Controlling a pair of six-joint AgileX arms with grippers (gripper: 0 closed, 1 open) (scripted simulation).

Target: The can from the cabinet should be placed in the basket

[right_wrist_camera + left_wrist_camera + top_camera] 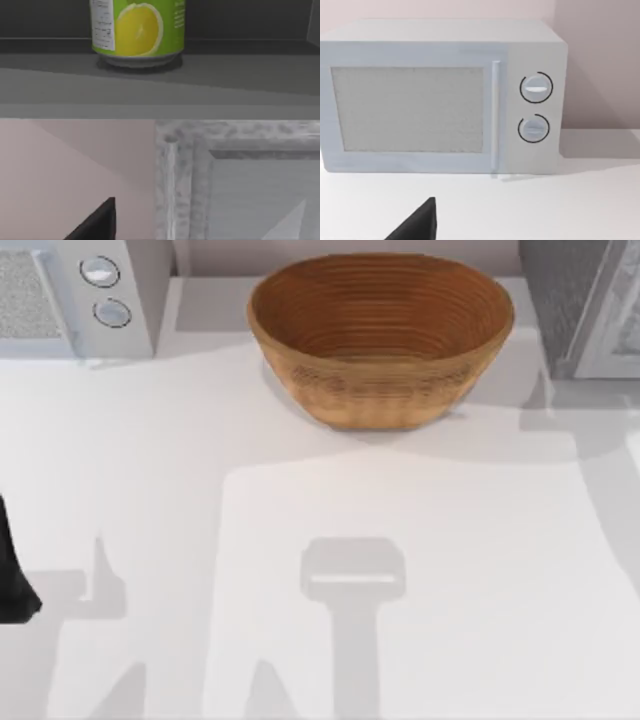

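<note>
Green-banded can [137, 31] with yellow lemon upright on cabinet [578, 300] shelf — basket [380, 335] at desk's far edge; jaw state impossible to tell.

Our left arm [12, 570] sits at the far left edge of the worktop [300, 540], a dark piece of it in the top view. One dark fingertip [417, 224] shows in each wrist view; whether either hand is open we cannot tell.

I noted the basket [380, 340] orange-brown, ribbed; the can [137, 30] green with yellow lemon; the cabinet [565, 290] speckled dark grey; the microwave [440, 95] white.
</note>
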